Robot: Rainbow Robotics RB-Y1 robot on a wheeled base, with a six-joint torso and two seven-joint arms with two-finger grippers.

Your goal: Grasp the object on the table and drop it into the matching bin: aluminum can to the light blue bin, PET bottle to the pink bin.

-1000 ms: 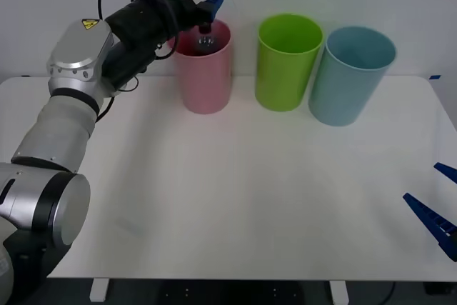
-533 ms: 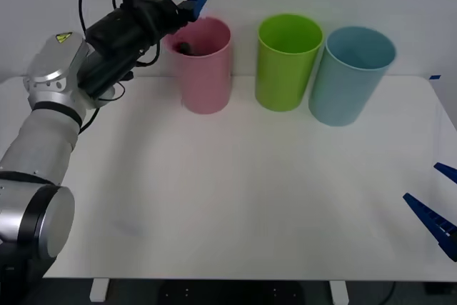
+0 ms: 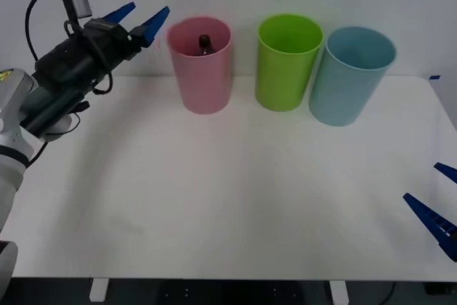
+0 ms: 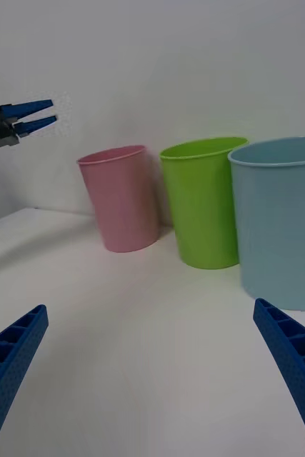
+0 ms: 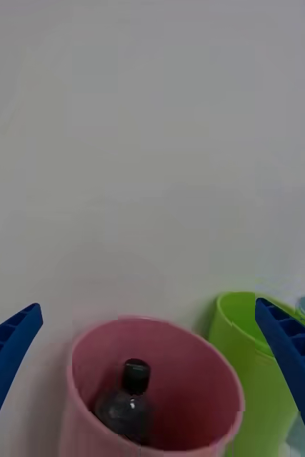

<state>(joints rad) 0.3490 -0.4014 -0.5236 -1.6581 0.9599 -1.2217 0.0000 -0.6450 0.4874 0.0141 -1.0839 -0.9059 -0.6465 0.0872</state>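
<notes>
Front view: the left gripper [image 3: 140,21] hangs in the air beside the pink bin [image 3: 203,69], off to its left and higher than the rim, its blue fingers spread and holding nothing. The PET bottle [image 3: 204,45] stands inside the pink bin, black cap up, which is the right home for it, so the drop looks done and the arm is placed clear of the rim. The lime green bin [image 3: 287,62] and the light blue bin [image 3: 350,76] stand in the same row along the back of the table [image 3: 235,198]. The right gripper [image 3: 437,208] waits low at the table's right edge, fingers apart (idle, by the look of it).

Right wrist view: its own two fingers are wide at the corners, with bare tabletop between them and the three bins beyond.

Left wrist view: the camera looks down over the pink rim at the bottle's cap and shoulder, leaning against the inner wall.
</notes>
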